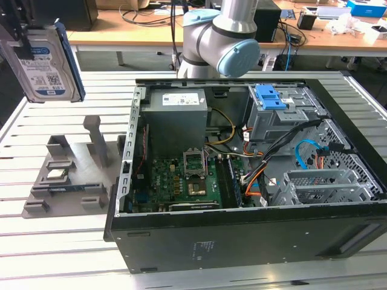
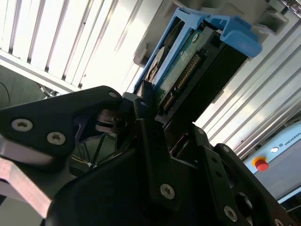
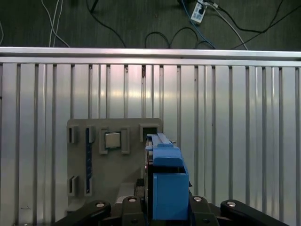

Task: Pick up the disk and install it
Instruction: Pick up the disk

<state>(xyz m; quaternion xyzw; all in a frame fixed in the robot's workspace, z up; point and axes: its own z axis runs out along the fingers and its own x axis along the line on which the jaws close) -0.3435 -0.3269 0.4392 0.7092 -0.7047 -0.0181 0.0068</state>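
Second wrist view, fingers: the black metal fingers [image 2: 153,150] of the gripper [image 2: 171,110] were clamped from both sides on the flat rectangular silver disk [image 2: 190,56] in its bright blue plastic frame.
Disk position: held in the air at the exterior view's left, above the grey plastic parts holder [image 1: 60,205] and well apart from the open black computer case [image 1: 242,235].
Disk axis: long axis near upright, slightly tilted; labelled face toward the exterior camera; edge-on in the first wrist view.
Arm: the grey jointed robot arm [image 1: 211,36] with a pale blue cap stood behind the case.
Surface: a slatted aluminium table [image 1: 36,241] bore holder and case.
Room: a wooden workbench [image 1: 133,37] stood behind; cables lay on the dark floor [image 3: 141,23].
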